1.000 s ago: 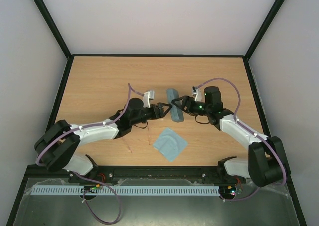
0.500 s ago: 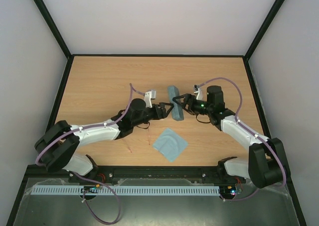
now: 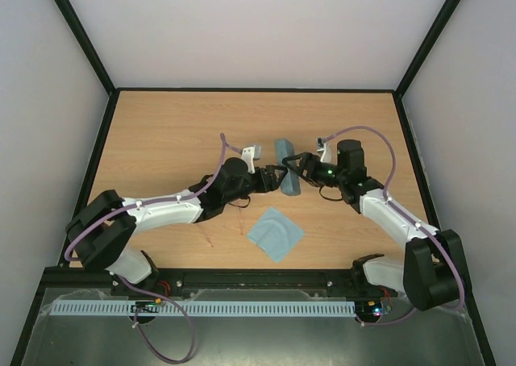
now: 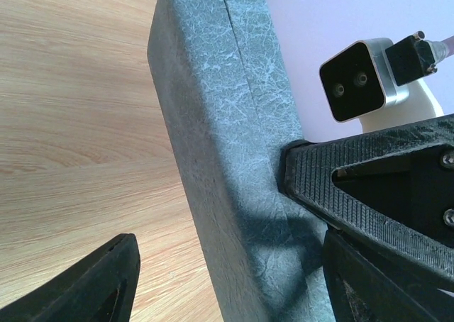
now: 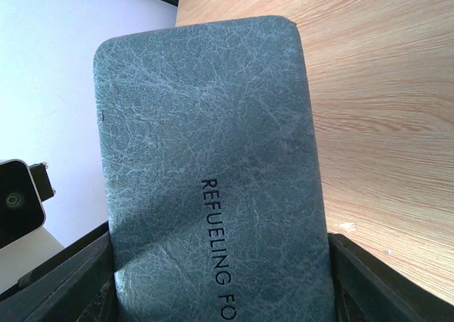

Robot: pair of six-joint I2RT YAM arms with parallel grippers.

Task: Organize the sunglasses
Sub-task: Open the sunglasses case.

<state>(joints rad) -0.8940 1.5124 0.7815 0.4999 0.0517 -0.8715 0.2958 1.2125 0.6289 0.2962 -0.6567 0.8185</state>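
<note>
Item: sunglasses (image 3: 242, 226). Only faint, thin pinkish lines on the table (image 3: 161, 132) could be made out, just on the near side of the left arm's wrist and beside the cloth. They were too slender in the overhead view to show frame or lenses. Neither wrist view showed them, and nothing was holding them.

Adjacent: light blue cloth (image 3: 275, 233), spread flat near the table's front edge, apart from both grippers.

Further out: grey-blue case (image 3: 284, 172) (image 4: 227, 159) (image 5: 213, 173), textured and lettered "REFUELING FO…", at mid-table between the two grippers. It appeared turned up on one long edge. Its seam looked closed where it showed in the left wrist view.

Right gripper (image 3: 295, 169) (image 5: 220, 293): fingers set against both sides of the case, clamping it. One ribbed pad (image 4: 340, 194) was seen pressed to the case's side.

Left gripper (image 3: 272, 179) (image 4: 234, 293): fingers spread wide around the case's near end. Bare wood showed between one finger (image 4: 99, 279) and the case, so it held nothing.

Progress, as judged: early. The sunglasses lay outside the case, the case seemed unopened and the cloth was unused. Opening the case, placing the sunglasses inside and closing it all appeared to remain.
</note>
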